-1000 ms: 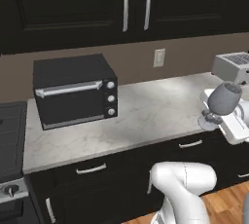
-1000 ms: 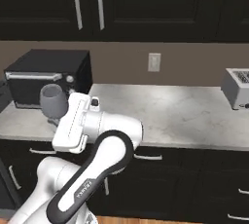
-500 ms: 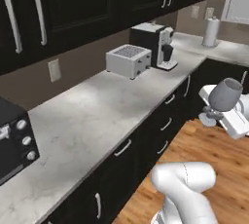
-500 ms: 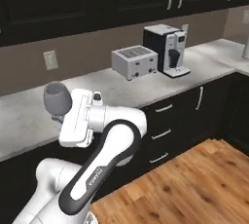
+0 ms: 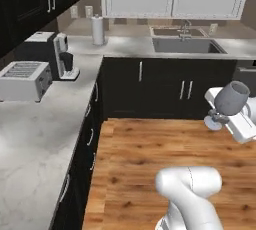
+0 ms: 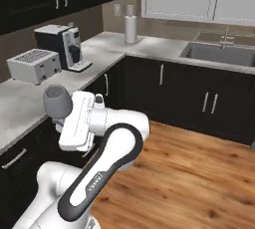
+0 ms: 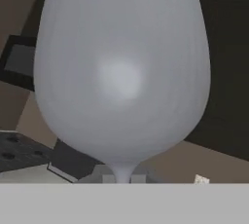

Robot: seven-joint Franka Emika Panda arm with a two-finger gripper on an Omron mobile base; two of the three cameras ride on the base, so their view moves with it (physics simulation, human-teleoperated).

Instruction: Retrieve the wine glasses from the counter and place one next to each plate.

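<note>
The gripper (image 5: 226, 118), jaws clamped on the thin stem, carries a fragile, light, top-heavy wine glass (image 5: 231, 99) upright above the wood floor (image 5: 150, 149), right of the marbled counter (image 5: 35, 139).

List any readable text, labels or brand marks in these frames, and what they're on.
Robot arm: a short dark mark runs along the link, too small and blurred to read.
Toaster, coffee machine, wine glass: no text that shows.
</note>
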